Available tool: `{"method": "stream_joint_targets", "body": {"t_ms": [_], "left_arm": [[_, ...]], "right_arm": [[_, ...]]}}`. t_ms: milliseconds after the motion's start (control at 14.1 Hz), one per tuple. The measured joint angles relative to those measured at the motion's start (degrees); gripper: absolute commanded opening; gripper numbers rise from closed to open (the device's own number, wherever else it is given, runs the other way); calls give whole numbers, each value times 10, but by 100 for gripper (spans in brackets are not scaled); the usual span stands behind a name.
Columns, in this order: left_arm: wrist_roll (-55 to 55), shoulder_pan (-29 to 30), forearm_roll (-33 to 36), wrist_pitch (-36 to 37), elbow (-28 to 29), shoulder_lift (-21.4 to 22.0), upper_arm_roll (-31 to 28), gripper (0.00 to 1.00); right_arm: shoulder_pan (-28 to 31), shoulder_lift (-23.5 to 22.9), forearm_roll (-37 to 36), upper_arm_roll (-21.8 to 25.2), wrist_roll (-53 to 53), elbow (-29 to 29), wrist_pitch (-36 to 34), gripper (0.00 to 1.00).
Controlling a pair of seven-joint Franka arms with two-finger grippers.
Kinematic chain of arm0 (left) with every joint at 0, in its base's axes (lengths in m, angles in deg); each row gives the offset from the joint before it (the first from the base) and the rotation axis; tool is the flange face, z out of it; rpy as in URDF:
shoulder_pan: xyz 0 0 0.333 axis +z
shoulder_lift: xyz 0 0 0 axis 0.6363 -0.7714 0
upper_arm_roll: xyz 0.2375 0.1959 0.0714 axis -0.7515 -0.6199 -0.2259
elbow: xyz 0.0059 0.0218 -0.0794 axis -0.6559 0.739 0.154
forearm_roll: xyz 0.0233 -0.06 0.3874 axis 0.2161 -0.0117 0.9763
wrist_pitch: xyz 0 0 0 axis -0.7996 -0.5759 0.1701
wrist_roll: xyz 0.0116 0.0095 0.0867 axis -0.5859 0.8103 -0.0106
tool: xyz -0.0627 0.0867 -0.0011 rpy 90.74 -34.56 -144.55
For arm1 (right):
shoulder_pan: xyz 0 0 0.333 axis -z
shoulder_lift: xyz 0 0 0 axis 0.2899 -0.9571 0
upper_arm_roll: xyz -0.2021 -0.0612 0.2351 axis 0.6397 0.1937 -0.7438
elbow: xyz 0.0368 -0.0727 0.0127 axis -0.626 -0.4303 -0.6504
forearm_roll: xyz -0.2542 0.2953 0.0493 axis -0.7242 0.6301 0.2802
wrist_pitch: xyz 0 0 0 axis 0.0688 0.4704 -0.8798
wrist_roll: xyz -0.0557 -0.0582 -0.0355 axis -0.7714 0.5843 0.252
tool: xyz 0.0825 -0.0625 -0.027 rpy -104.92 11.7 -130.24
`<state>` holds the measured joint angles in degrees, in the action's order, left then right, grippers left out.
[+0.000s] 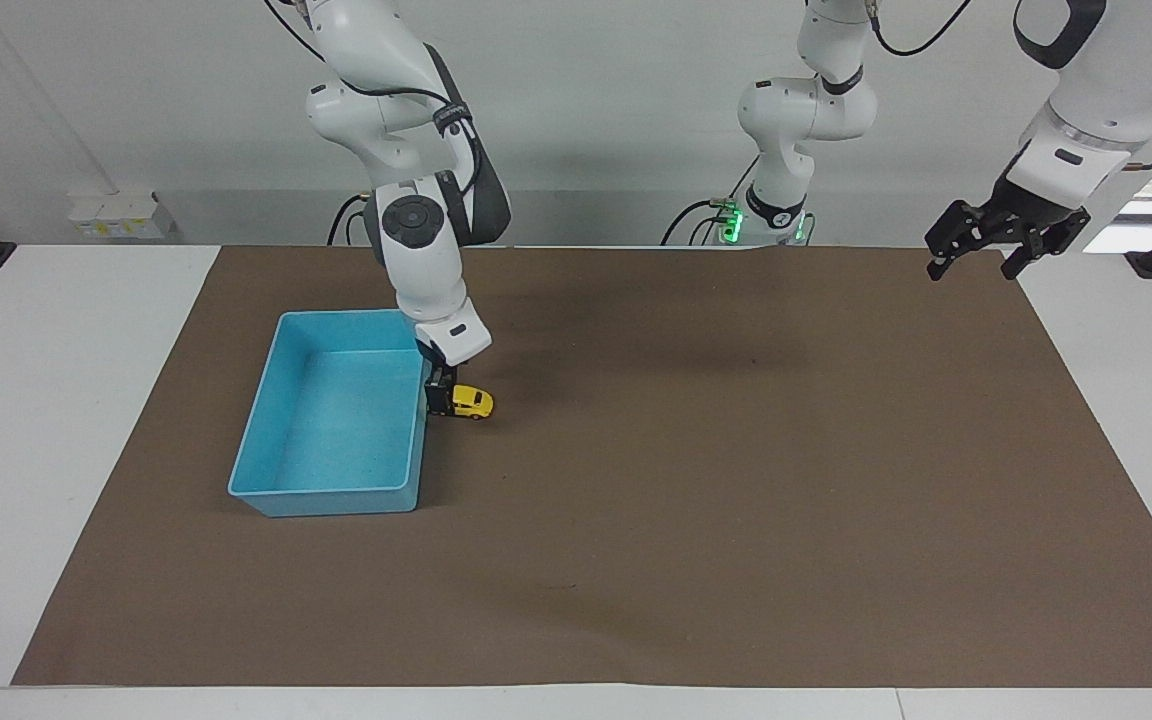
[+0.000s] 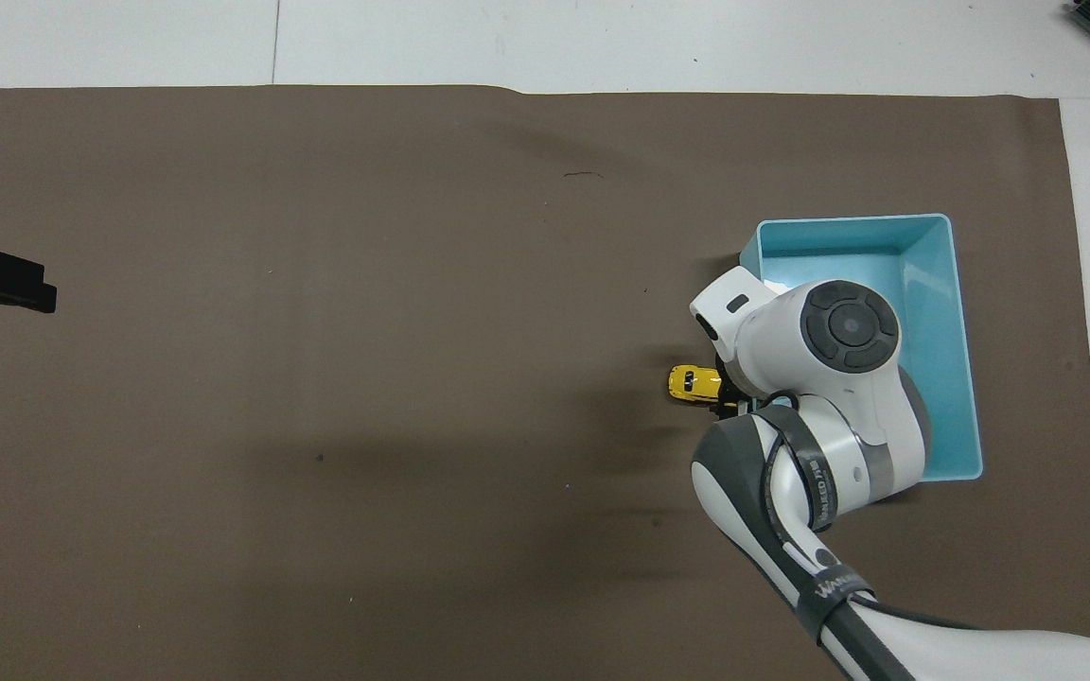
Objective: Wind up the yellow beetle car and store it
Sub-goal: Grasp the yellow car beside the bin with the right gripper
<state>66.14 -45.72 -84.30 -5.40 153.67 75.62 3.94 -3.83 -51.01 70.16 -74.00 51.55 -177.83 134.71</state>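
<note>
My right gripper (image 1: 439, 398), jaws seemingly wide, is coming down over the car's (image 1: 472, 402) tray-side end; its long axis runs three-to-nine, facing view.

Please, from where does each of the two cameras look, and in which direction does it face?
Facing view: high across the table, facing the robots; both arms show in part, the right gripper coming down over the yellow beetle car, the left gripper waiting raised.
Overhead view: above the robots' end, looking steeply down; the right arm and the left gripper's tip show.
Both share the car and the light blue tray beside it.
</note>
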Motion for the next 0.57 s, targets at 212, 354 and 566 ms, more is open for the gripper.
{"method": "stream_joint_targets", "body": {"t_ms": [212, 354, 566], "left_arm": [[0, 0, 0, 0, 0, 0, 0, 100], [0, 0, 0, 0, 0, 0, 0, 100], [0, 0, 0, 0, 0, 0, 0, 100]], "right_arm": [[-12, -11, 0, -1, 1, -11, 22, 100], [-18, -16, 0, -2, 1, -32, 58, 84], [-18, -18, 0, -2, 2, -42, 67, 77]]}}
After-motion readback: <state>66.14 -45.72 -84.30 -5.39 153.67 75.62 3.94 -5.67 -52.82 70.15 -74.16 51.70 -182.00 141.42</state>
